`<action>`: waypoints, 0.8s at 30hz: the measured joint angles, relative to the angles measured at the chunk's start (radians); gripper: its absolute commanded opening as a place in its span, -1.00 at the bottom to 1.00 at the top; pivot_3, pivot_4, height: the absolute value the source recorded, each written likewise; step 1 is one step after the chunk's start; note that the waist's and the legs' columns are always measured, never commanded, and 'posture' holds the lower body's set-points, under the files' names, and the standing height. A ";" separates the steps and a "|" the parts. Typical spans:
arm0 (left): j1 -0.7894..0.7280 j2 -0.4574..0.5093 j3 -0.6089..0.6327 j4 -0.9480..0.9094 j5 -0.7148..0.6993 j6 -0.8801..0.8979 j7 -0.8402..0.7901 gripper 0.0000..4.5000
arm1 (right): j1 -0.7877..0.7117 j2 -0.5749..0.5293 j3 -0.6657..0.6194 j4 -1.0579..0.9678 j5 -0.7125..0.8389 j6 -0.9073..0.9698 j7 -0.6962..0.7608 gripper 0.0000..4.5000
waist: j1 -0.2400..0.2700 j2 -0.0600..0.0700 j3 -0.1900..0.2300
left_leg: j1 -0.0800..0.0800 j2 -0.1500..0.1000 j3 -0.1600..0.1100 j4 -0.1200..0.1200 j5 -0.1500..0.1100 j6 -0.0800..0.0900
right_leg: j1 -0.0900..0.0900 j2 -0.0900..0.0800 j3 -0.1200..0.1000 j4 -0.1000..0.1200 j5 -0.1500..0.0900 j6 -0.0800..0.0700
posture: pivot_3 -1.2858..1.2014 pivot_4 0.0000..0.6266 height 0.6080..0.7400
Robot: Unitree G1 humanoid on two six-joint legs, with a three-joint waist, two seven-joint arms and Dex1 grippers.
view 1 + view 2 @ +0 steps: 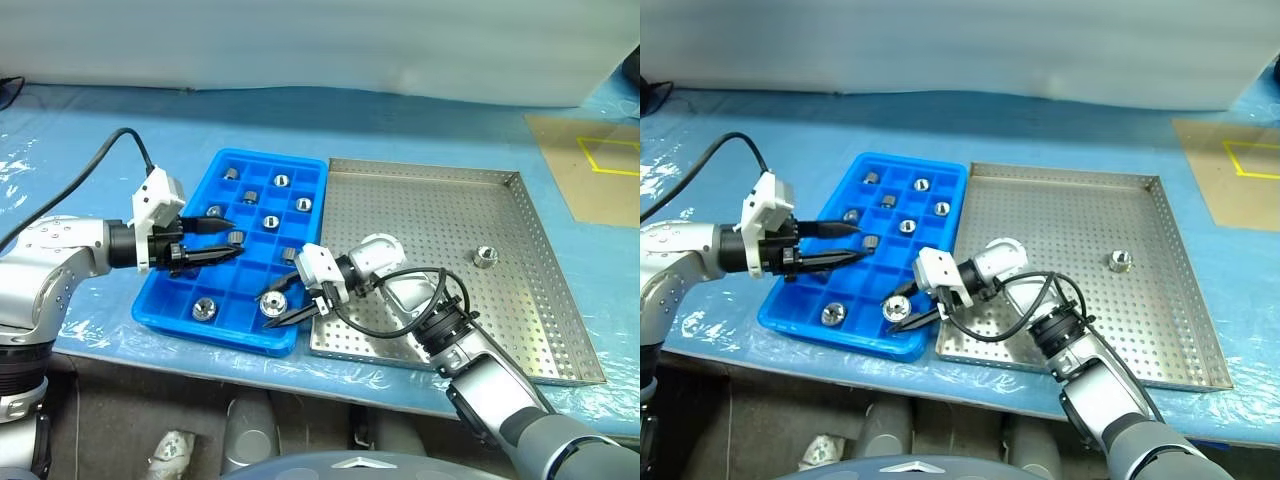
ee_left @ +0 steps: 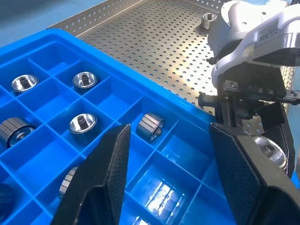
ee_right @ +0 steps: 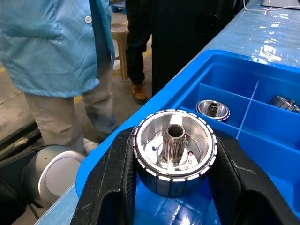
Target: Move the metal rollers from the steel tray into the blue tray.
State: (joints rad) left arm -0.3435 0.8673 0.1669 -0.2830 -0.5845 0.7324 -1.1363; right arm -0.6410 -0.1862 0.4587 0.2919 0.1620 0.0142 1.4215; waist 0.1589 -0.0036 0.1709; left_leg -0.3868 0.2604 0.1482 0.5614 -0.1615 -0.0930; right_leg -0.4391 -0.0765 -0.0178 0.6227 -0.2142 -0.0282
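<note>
Right wrist view: right gripper [image 3: 171, 187] clamped on one roller [image 3: 173, 152], over near edge of blue tray [image 1: 165, 305]; left gripper [image 1: 212, 241] half-open, empty; last roller [image 1: 486, 256] in steel tray [image 1: 560, 340]; step: placing; next, lower into free compartment, release.

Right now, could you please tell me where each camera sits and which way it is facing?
Left eye, right eye: on the head, looking forward and down at the blue tray and steel tray; both arms show.
Left wrist: along the open left tool, over the blue tray's compartments toward the right tool.
Right wrist: along the right tool, shut on a metal roller, toward a person.
Shared: the held roller and blue tray appear everywhere.
</note>
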 measured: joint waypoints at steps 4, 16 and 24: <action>0.002 0.016 0.000 -0.001 -0.005 0.000 0.006 0.25 | 0.000 0.003 0.000 0.000 0.010 0.019 0.013 0.30 | 0.001 0.000 0.000 | 0.000 0.000 0.000 0.000 0.000 0.000 | 0.000 0.000 0.000 0.000 0.000 0.000 | 0.31 -0.52 1.00; -0.154 -0.007 -0.077 0.115 0.017 -0.063 -0.021 0.25 | -0.022 -0.046 -0.046 0.031 -0.011 -0.008 -0.073 0.60 | 0.002 0.000 0.000 | 0.001 -0.001 -0.001 0.002 0.001 -0.002 | 0.003 -0.001 -0.001 0.001 0.000 0.000 | 0.19 -0.52 1.00; -0.354 -0.120 -0.259 0.356 0.097 -0.187 -0.163 0.25 | 0.028 -0.235 -0.221 0.005 -0.012 0.031 -0.216 0.60 | -0.019 0.000 0.000 | 0.002 -0.001 -0.001 0.002 0.002 -0.002 | 0.004 0.002 0.001 0.001 0.001 0.001 | -0.01 -0.52 1.00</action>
State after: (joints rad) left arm -0.6970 0.7468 -0.0919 0.0726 -0.4880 0.5458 -1.2990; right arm -0.6125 -0.4215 0.2379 0.2965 0.1499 0.0451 1.2055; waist 0.1394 -0.0041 0.1704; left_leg -0.3844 0.2591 0.1475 0.5636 -0.1599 -0.0951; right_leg -0.4351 -0.0748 -0.0166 0.6241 -0.2136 -0.0274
